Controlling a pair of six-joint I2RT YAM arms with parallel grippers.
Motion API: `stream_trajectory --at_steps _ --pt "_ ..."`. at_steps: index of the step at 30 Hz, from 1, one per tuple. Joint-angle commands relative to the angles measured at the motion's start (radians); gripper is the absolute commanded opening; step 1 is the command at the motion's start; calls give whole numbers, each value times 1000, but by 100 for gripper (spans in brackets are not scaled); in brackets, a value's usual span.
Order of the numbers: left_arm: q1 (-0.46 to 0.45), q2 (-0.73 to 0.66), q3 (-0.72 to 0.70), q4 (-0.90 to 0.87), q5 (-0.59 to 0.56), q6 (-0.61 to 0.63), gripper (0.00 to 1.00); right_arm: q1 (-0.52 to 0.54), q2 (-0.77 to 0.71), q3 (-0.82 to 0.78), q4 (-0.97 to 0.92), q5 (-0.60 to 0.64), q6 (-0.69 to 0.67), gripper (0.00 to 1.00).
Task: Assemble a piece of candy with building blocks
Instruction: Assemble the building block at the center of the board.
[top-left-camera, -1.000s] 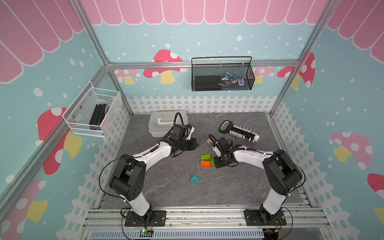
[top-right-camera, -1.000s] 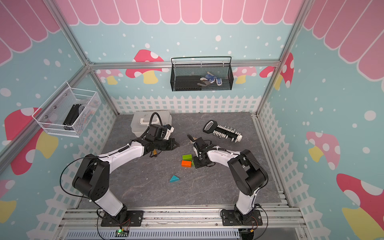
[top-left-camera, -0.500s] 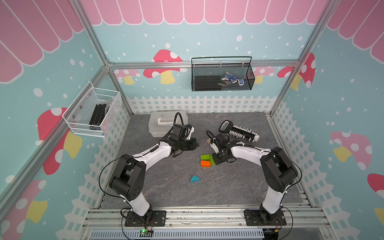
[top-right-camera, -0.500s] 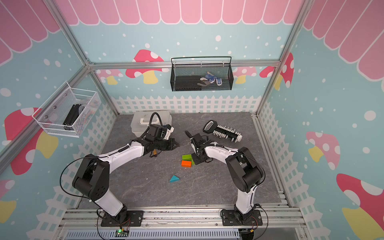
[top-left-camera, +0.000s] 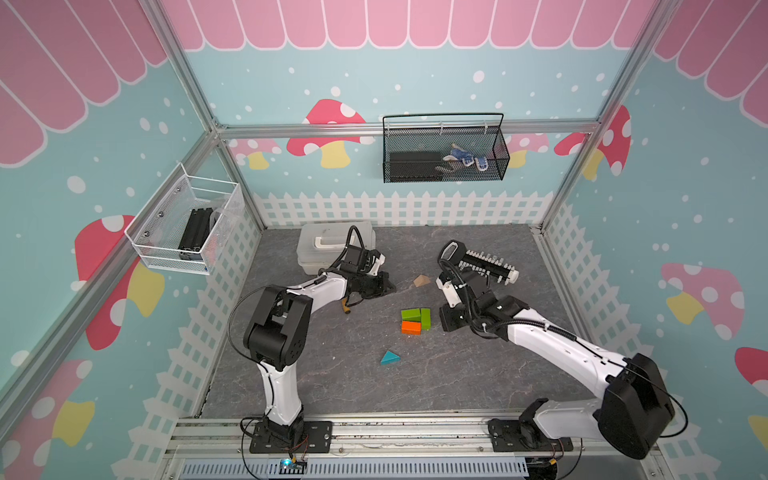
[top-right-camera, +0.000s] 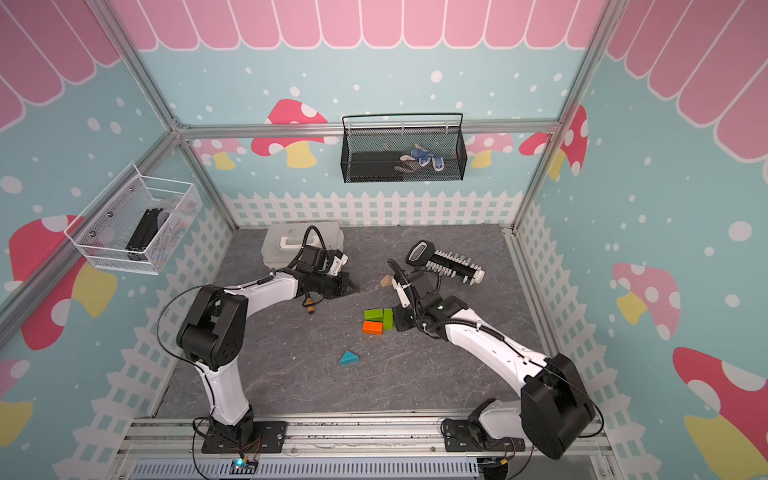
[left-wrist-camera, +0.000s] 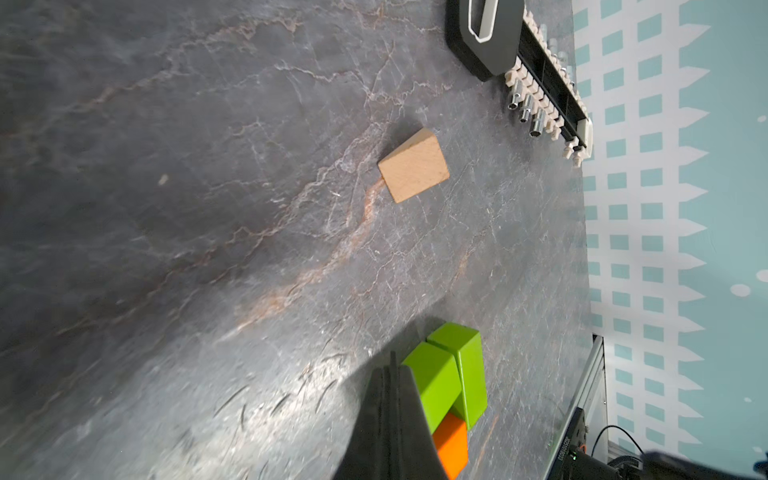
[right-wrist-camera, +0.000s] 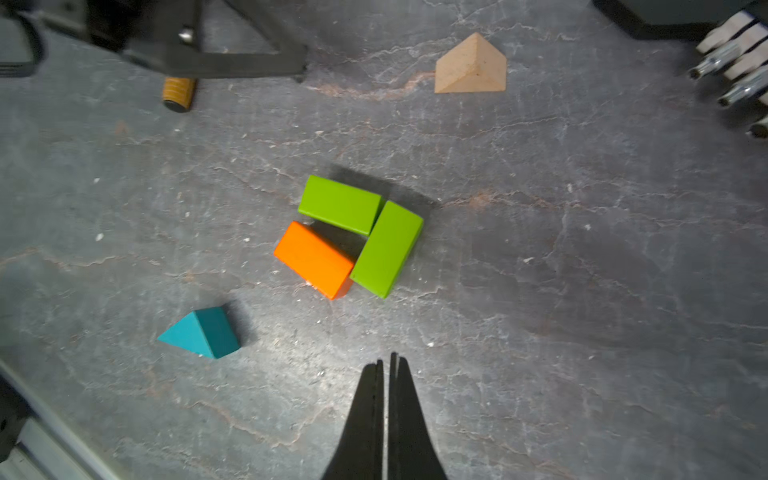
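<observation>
We see the left claw (left-wrist-camera: 392, 370) and right claw (right-wrist-camera: 386, 363) shut, holding nothing. The left claw hides part of the orange block (left-wrist-camera: 453, 440), just beside two green blocks (left-wrist-camera: 438, 374) on the tabletop (left-wrist-camera: 208, 208). The teal block (right-wrist-camera: 203, 332) and tan block (right-wrist-camera: 471, 66) lie apart.

No lettering to read anywhere here, just a strip of white print on a black casing (left-wrist-camera: 582, 461) beyond the green blocks (left-wrist-camera: 436, 382), too blurred to make out.

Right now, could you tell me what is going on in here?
Two robot arms are assembling a block candy. Both the left fingers and right fingers are shut and empty. The green blocks and orange block sit bunched together mid-table; the teal prism and tan prism lie apart, not yet added.
</observation>
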Motion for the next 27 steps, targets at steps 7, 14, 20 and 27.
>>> stream_trajectory --at_steps 7,14,20,27 --pt "-109 100 173 -114 48 58 0 103 100 -119 161 -24 175 0" --pt "-109 123 155 -162 20 89 0 123 252 -86 295 -63 217 0" --pt "-109 133 142 -168 8 99 0 143 342 -42 314 -56 215 0" --pt "-109 154 137 -173 21 105 0 146 371 -20 322 -19 230 0"
